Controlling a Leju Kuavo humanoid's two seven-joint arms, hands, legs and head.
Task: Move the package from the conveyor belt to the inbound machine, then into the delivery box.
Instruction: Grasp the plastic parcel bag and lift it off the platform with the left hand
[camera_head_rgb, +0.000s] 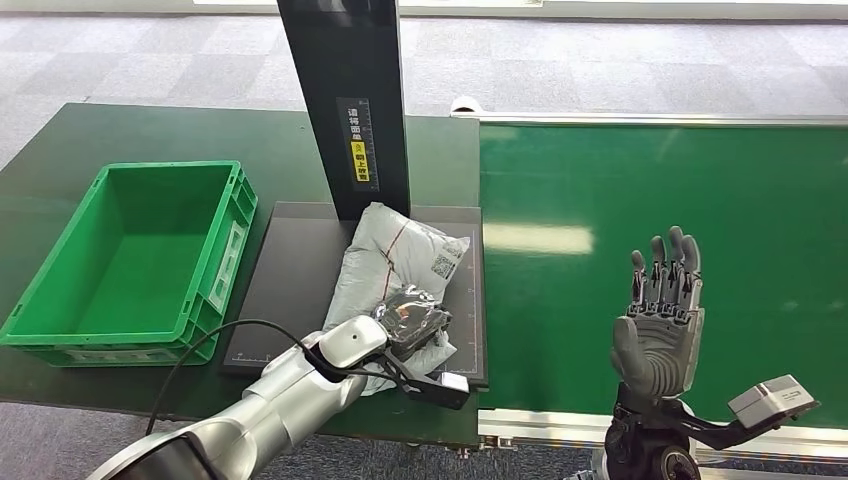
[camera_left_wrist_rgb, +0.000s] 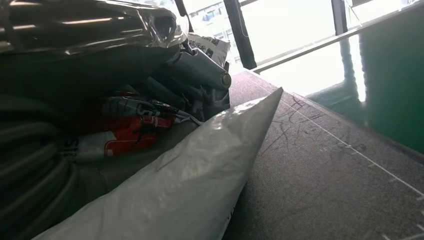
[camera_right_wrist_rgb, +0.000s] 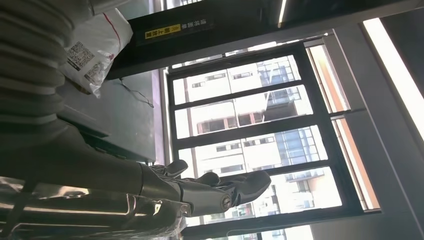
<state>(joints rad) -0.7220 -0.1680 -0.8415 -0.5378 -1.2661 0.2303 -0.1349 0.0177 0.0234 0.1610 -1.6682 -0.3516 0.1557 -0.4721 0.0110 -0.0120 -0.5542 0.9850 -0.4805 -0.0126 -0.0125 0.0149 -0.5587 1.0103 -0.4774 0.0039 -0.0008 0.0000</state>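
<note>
The package (camera_head_rgb: 400, 250), a white plastic mailer with a printed label, lies on the inbound machine's dark platform (camera_head_rgb: 290, 290) at the foot of its black column (camera_head_rgb: 345, 100). My left hand (camera_head_rgb: 410, 318) lies on the package's near end with its fingers curled into the bag. In the left wrist view the fingers (camera_left_wrist_rgb: 195, 70) close on the package (camera_left_wrist_rgb: 190, 185), whose corner juts out over the platform. My right hand (camera_head_rgb: 660, 330) is raised above the green conveyor belt (camera_head_rgb: 700, 180), fingers straight and apart, holding nothing. The right wrist view shows the hand (camera_right_wrist_rgb: 200, 190) and the package (camera_right_wrist_rgb: 95, 45) behind it.
A green delivery box (camera_head_rgb: 60, 335) stands empty on the dark table, left of the platform. The conveyor belt runs along the right side with a metal rail (camera_head_rgb: 650, 118) at its far edge. Grey carpet floor lies beyond the table.
</note>
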